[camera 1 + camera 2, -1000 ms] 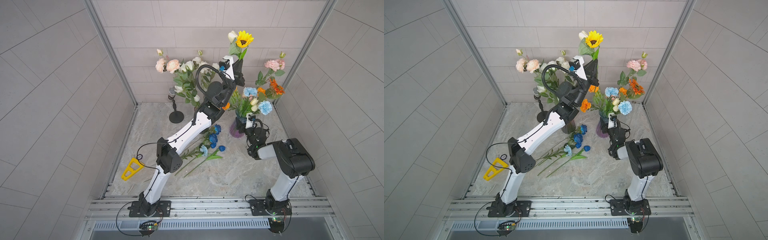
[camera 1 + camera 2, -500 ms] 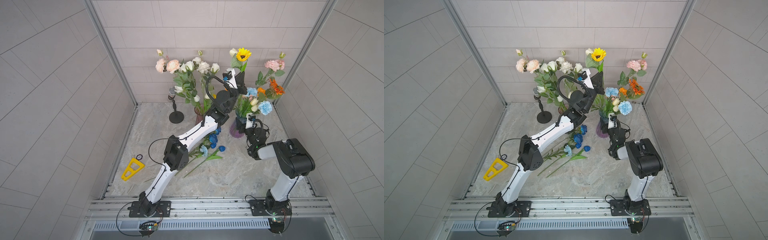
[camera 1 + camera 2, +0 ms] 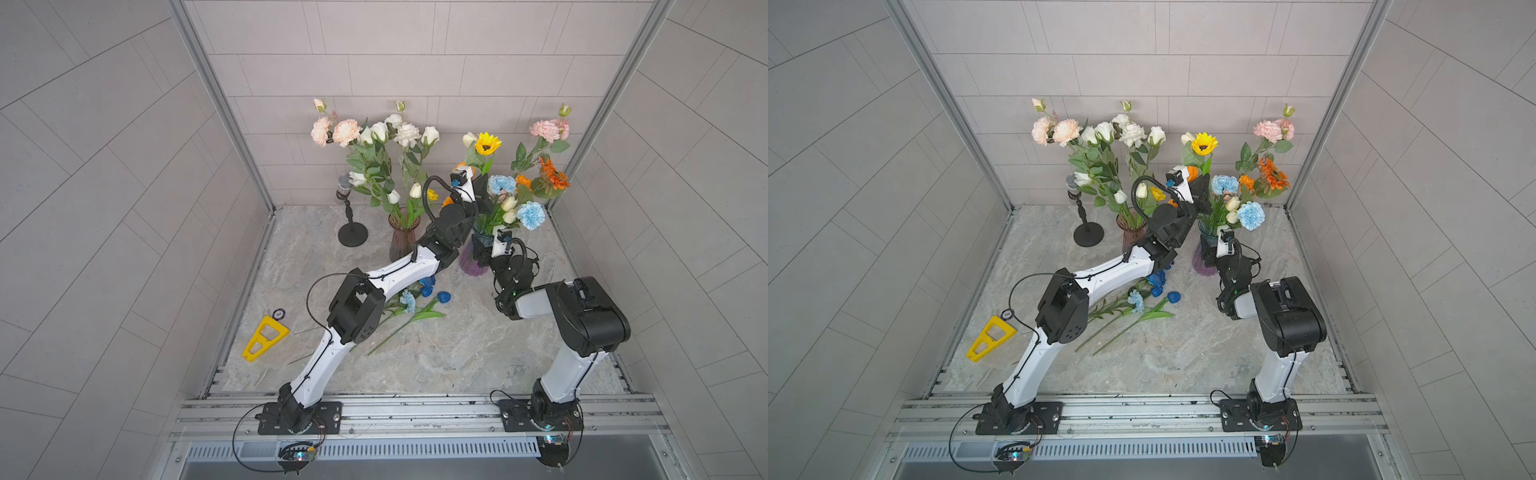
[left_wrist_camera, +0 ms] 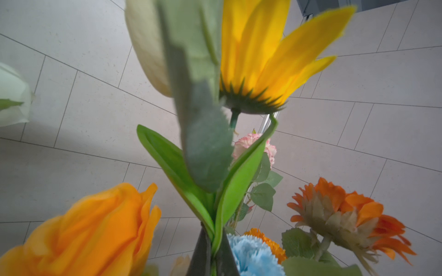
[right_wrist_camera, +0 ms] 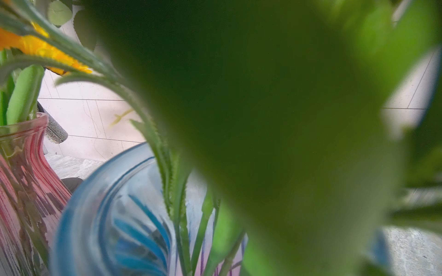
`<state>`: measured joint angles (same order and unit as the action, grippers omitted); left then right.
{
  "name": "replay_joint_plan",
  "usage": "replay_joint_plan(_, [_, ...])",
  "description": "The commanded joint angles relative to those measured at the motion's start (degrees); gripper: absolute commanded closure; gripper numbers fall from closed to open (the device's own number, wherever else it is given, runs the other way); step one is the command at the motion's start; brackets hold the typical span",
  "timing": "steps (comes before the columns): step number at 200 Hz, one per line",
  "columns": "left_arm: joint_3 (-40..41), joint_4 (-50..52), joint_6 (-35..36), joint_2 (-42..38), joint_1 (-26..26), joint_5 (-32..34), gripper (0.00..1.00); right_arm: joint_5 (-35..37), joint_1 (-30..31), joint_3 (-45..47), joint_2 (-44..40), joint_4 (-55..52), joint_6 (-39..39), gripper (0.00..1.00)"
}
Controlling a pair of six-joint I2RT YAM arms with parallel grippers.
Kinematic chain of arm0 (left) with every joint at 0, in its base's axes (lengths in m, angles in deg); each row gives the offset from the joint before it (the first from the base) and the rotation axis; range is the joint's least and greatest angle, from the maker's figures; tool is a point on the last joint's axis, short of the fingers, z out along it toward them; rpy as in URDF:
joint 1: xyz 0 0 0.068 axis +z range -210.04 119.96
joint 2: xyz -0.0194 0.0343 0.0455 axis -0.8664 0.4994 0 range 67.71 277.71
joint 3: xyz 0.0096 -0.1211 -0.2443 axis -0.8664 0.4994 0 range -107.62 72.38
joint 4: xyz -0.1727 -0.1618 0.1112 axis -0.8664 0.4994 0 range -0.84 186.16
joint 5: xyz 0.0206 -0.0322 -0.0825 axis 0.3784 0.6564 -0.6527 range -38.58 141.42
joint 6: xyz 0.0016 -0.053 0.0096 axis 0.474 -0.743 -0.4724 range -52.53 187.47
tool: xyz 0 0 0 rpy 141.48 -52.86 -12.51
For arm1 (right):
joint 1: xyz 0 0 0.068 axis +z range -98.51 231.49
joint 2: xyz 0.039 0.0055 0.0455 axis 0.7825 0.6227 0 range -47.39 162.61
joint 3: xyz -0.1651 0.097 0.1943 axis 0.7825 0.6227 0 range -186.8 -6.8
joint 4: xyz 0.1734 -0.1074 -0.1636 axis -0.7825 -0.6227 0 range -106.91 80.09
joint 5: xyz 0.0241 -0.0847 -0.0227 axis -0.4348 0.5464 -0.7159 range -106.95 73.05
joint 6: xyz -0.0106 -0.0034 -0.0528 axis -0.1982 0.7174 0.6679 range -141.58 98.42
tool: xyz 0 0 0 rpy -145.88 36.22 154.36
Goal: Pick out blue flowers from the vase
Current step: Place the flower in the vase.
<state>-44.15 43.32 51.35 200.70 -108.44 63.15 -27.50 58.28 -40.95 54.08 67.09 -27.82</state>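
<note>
I work on a grey marbled slab [image 3: 436,365], boxed in by pale tiled walls [image 3: 415,75] on three sides. Aluminium rails [image 3: 415,409] run along the front, where my arms are bolted.

At the back stand a pink glass vase [image 3: 401,243] of white and peach blooms, a microphone stand [image 3: 352,235] beside it, and the blue-and-purple vase [image 3: 468,262]. A yellow triangular tool [image 3: 266,337] lies near the left wall.

My left gripper [image 4: 213,241] is pinched tight on a green stem [image 4: 216,224] in the bouquet. I think it belongs to the sunflower [image 4: 263,59] or the cream tulip [image 4: 148,47], but the leaves hide which. An orange rose [image 4: 95,229] crowds that camera.

My right gripper [image 3: 483,250] sits against the blue-and-purple vase. A big leaf [image 5: 263,119] blocks its camera, so I cannot tell how its jaws stand.

Some blue flowers [image 3: 432,291] lie on the slab under my left forearm. Two pale blue carnations [image 3: 531,215] stand in that vase, near my left gripper.
</note>
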Motion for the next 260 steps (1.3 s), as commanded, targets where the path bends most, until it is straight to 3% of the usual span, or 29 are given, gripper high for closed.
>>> replay_joint_plan(1, [3.9,-5.7,-0.1,-4.7,-0.3,1.0,1.0,-1.1,-0.1,-0.3,-1.5,3.9,-0.6,0.35])
replay_joint_plan(69, [17.1,-7.8,3.5,-8.8,-0.8,0.8,1.0,-1.2,-0.1,-0.6,-1.2,4.0,-1.1,0.35])
replay_joint_plan(150, [16.3,-4.4,5.3,-6.1,-1.6,0.9,1.0,-1.5,-0.1,-0.6,-1.4,4.0,-0.9,0.35])
replay_joint_plan(166, [16.1,-3.7,5.9,-6.5,-1.7,1.1,0.91,-1.5,-0.1,-0.6,-1.4,4.0,-1.1,0.35])
replay_joint_plan(188, [14.8,-1.3,6.1,-7.7,-1.6,0.6,0.59,-1.4,-0.1,-0.5,-1.5,4.0,-1.0,0.35])
replay_joint_plan(204, [14.2,-0.5,6.6,-8.6,-1.6,0.0,0.43,-1.3,-0.2,-0.4,-1.6,4.0,-1.1,0.35])
replay_joint_plan(226, [13.5,0.6,8.0,-10.0,-1.6,-0.4,0.35,-1.2,-0.3,-0.4,-1.8,4.0,-1.2,0.35])
replay_joint_plan(260, [11.5,4.5,10.6,-12.6,-1.7,-1.9,0.33,-1.2,-0.4,-0.7,-1.9,4.0,-1.3,0.35])
